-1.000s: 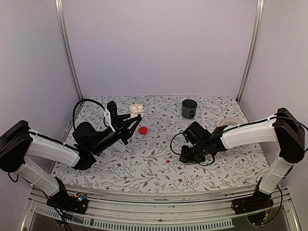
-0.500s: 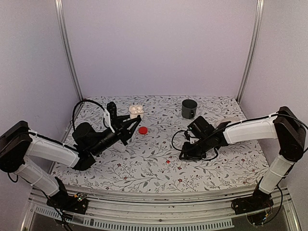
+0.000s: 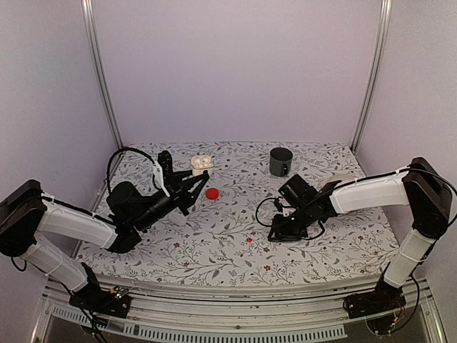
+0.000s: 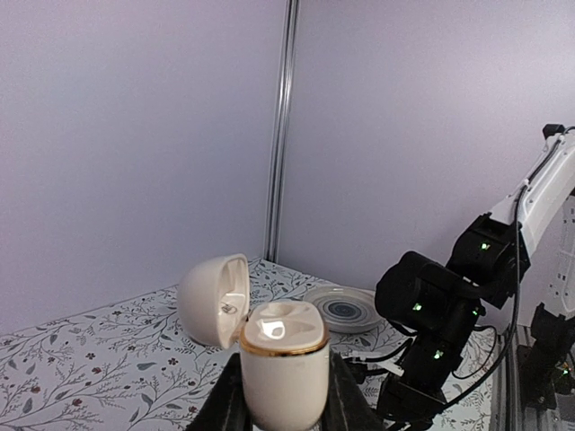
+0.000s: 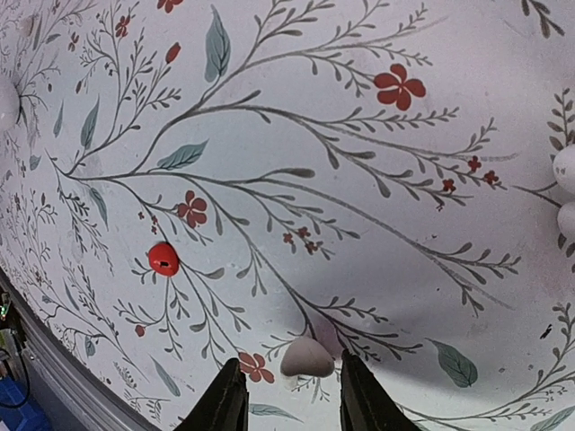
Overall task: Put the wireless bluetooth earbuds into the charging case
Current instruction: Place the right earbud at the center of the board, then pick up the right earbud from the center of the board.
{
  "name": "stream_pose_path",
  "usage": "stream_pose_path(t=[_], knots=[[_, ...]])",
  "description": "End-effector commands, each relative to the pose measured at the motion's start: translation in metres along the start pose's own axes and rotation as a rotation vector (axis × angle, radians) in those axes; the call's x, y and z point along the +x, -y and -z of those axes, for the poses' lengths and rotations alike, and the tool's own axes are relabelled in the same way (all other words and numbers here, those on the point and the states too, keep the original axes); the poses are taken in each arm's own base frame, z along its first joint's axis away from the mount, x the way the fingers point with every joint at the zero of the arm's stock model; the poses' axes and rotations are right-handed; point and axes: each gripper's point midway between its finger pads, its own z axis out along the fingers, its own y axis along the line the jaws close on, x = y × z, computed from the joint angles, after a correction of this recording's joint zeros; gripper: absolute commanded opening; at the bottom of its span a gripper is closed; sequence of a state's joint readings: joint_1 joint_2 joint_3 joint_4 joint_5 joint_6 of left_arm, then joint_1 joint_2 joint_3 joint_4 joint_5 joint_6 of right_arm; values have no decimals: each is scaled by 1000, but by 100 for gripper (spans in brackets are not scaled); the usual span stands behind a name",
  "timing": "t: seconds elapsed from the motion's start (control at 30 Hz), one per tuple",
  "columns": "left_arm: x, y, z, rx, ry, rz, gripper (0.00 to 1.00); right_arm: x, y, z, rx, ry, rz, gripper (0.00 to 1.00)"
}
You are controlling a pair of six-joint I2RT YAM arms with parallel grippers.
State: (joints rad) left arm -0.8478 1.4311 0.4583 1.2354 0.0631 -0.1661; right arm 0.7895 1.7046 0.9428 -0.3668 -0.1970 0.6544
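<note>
Left gripper (image 4: 280, 406) is clamped on the charging case (image 4: 282, 364), lid flipped open, raised above the table (image 3: 214, 250) at far left. Right gripper (image 5: 292, 395), jaws part-way apart, brackets 1 earbud (image 5: 307, 357); whether it pinches, I cannot tell.

My floral-print table (image 3: 214, 250): grey ceramic mug (image 3: 280, 161) at 1 o'clock, flat red round disc (image 3: 212, 193) at 10, tiny red bead (image 3: 249, 240) at 6, pale ringed round plate (image 4: 341, 310) at 3, small cream earbud (image 5: 307, 357) between my right fingers (image 5: 225, 404) at 5.
</note>
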Motion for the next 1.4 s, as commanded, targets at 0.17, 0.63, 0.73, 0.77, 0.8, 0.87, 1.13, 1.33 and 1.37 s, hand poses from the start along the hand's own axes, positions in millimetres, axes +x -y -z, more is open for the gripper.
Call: stream_pose_path(t=[0.17,0.63,0.73,0.77,0.8,0.87,1.13,1.33,1.37], knots=[[-5,-1,2,-1,10,2,0,9,11,-9,32,-46,1,34],[-6,-2,2,-4,12,-3,0,7,11,-13,38,-54,0,25],[-5,-2,2,-3,10,-3,0,6,10,-13,38,-52,0,24],[-7,-1,1,-2,13,-3,0,6,10,-13,39,-54,-1,24],[-6,-2,1,-3,13,-3,0,6,9,-13,37,-54,2,24],[-6,-2,2,-4,13,-5,0,5,9,-13,38,-52,0,22],[-7,-2,3,-5,17,-4,0,4,10,-14,56,-61,-1,21],[-7,-3,5,-11,16,-4,0,4,10,-15,97,-65,20,25],[-7,-3,5,-10,17,-4,0,5,9,-15,100,-66,24,25]])
